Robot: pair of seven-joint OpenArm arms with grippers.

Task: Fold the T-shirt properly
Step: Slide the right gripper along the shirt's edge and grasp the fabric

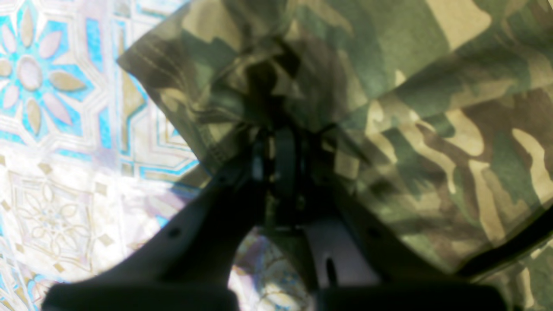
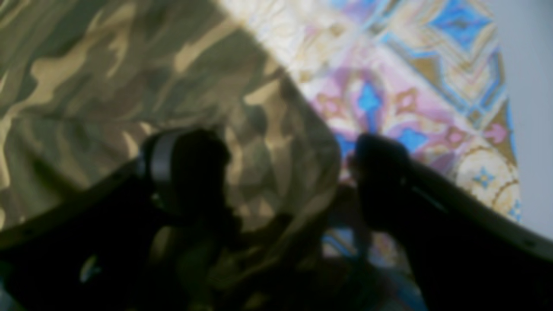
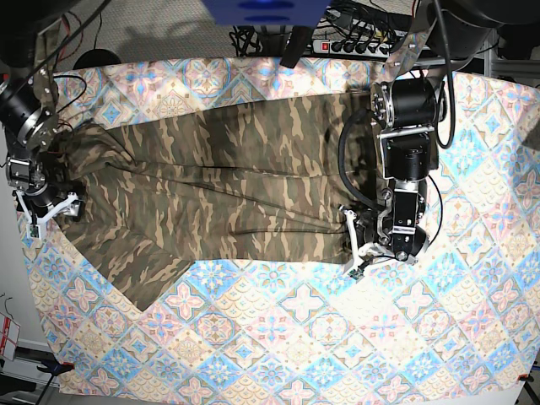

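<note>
The T-shirt [image 3: 219, 190] lay on the tile-patterned cloth [image 3: 278, 337], its long axis running between the cloth's left and right edges in the base view, nearer the far edge. The left gripper [image 1: 276, 155], angled down at the shirt's right end, was clamped on a bunched fold. The right gripper [image 2: 285, 181], low at the left edge, stood wide, straddling the shirt's edge.

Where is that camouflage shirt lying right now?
In the base view the T-shirt lies spread across the upper left of the patterned cloth, stretched between the two arms.
</note>
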